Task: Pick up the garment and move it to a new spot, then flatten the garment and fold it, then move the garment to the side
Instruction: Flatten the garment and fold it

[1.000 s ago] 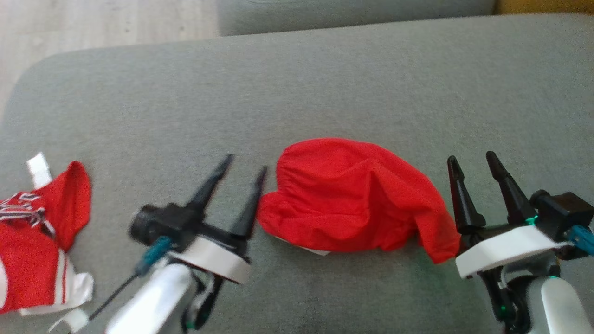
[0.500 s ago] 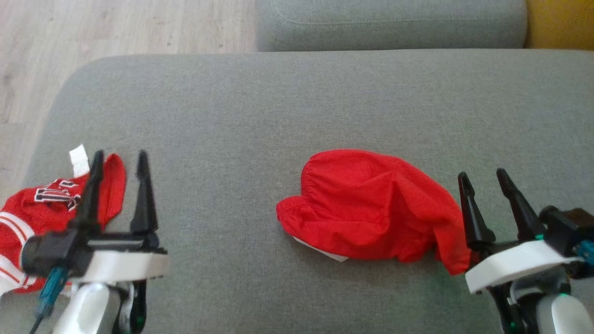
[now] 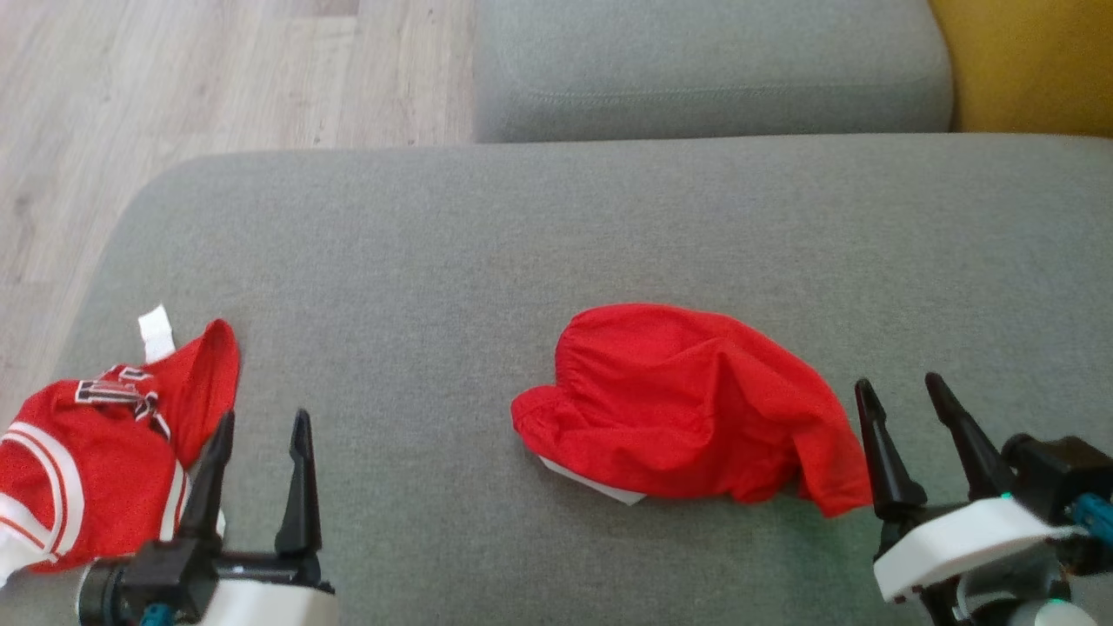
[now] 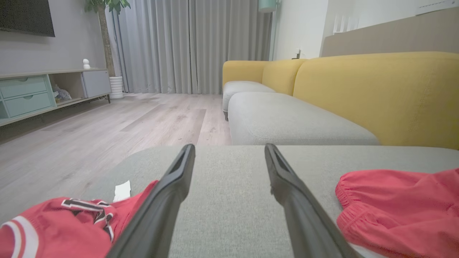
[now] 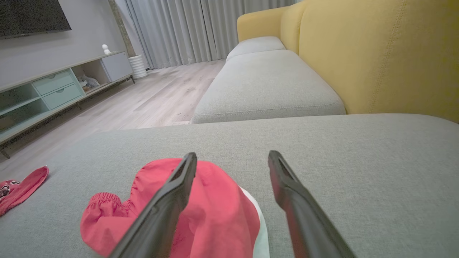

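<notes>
Head view: seeing garment (image 3: 687,409) lying crumpled at middle of cushion (image 3: 435,243), awaiting pickup. Poising right gripper (image 3: 898,384) nearer cushion's right, jaws wide, likely readying a grab; hovering left gripper (image 3: 265,417) at cushion's left near jersey (image 3: 96,469), jaws wide, empty.

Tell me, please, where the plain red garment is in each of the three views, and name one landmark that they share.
Head view: the plain red garment lies right of centre on the grey cushion.
Left wrist view: the garment sits in the lower right corner.
Right wrist view: the garment lies low, left of centre.
Shared landmark: the striped jersey, to the garment's left in every view.
</notes>
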